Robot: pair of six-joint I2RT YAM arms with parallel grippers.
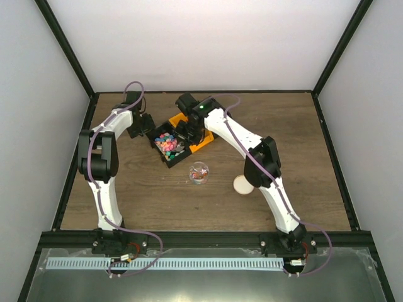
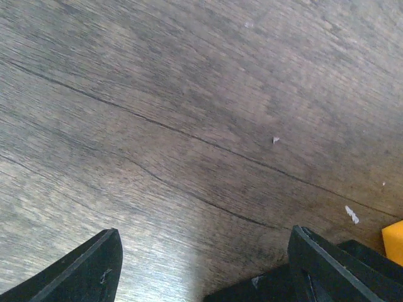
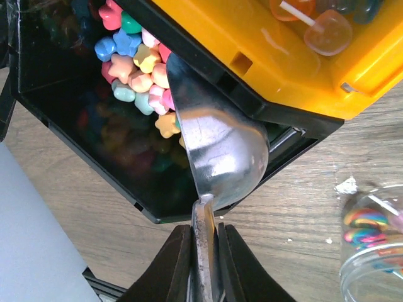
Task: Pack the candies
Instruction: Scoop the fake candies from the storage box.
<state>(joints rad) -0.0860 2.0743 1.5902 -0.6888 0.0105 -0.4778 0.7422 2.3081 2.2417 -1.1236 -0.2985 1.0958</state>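
Packing hardly begun: scoop [image 3: 220, 151] at the candies [image 3: 135, 63]
Right claw [image 3: 204, 264] pinches the scoop in the black bin [image 3: 75, 157]; jar [image 3: 371, 251] holds few sweets; left claw [image 2: 204, 251] spread, empty.

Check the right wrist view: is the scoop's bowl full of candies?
No, the scoop bowl is bare metal; the candies lie beside its tip.

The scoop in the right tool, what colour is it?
Shiny silver metal; the scoop shows best in the right wrist view.
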